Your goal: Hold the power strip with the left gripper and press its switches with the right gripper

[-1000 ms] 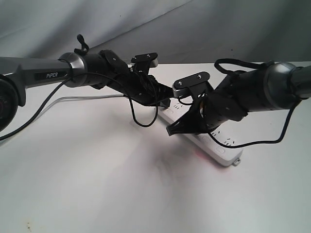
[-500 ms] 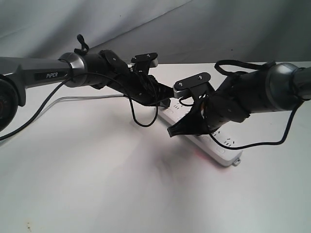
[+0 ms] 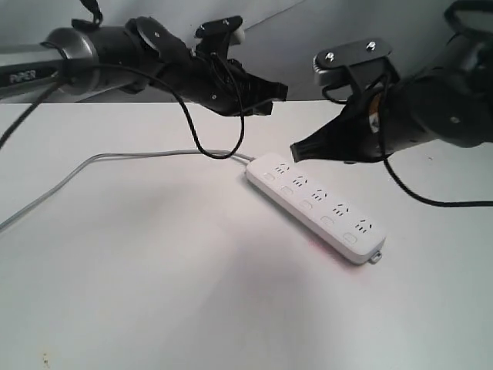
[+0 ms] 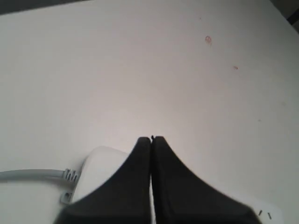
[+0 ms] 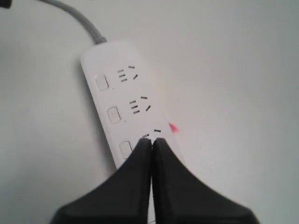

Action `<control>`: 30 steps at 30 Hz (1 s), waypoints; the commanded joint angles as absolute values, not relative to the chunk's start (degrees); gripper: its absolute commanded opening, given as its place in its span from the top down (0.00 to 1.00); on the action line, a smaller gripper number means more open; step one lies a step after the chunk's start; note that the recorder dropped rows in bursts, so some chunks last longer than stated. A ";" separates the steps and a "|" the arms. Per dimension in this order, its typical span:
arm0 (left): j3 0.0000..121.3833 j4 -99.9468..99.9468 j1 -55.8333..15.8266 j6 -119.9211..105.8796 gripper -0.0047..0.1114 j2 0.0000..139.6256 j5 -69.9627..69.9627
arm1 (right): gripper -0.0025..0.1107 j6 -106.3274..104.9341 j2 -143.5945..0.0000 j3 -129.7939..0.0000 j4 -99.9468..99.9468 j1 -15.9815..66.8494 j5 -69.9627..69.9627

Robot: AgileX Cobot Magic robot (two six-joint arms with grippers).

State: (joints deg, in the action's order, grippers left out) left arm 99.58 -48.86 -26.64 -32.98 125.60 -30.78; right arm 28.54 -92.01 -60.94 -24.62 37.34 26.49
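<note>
**Item:** long, flat white plastic power strip (image 3: 317, 206) with rounded ends and five sockets. It lies flat and slantwise on the plain white table (image 3: 154, 293), below and between the two arms. A thin grey cord (image 3: 115, 158) trails from one end toward the left arm's side. A small end tab (image 3: 377, 258) sits at the other end.

**Fittings:** five small white rounded-rectangle switches (image 3: 306, 205) in a row, one beside each socket.

**Left gripper** (image 3: 271, 91): black two-finger claw on a slim grey lettered arm. It hangs in the air above the cord end, well clear of the strip. Its jaws are pressed together on nothing.

**Right gripper** (image 3: 297, 151): black claw on a bulky, cable-wrapped wrist. Its jaws are also pressed together and empty. It is poised over the cord-side half of the strip and, as far as I can judge, is not touching it.

**Progress:** as things lie, the strip is not held and no switch is under pressure, but both claws have risen from the strip, so both the hold and the pressing appear already done. Whether any switch has changed state cannot be told.

**Obscured or doubtful:**
- All the switches look flush, so their on or off state is unreadable.
- A faint reddish patch (image 5: 174, 128) shows on the table just beside the strip — indicator glow or stain, I cannot say.
- The right wrist view shows only three switches; the claw hides the rest.
- The left wrist view catches only the strip's rounded cord end.
- Both arms are cut off at the edges of the exterior view.
</note>
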 commanded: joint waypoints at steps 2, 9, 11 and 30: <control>92.32 -47.68 -24.43 -32.93 0.96 115.89 -30.03 | 0.98 28.69 -81.41 -60.82 -24.30 37.21 33.69; 77.89 -47.42 -20.90 -33.03 0.96 101.89 -29.74 | 0.98 28.55 -70.22 -58.84 -20.25 37.21 40.70; 74.46 -47.04 -19.90 -33.03 0.96 97.79 -29.32 | 0.98 28.55 -66.53 -55.82 -18.89 37.21 40.70; 39.68 -44.38 -19.92 -31.44 0.96 54.93 -22.66 | 0.98 28.95 -26.82 -39.36 -11.80 37.21 55.06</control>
State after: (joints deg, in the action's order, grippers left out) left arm 43.08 -44.64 -20.05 -32.49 59.41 -23.33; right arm 28.86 -31.23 -40.50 -13.17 37.34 53.04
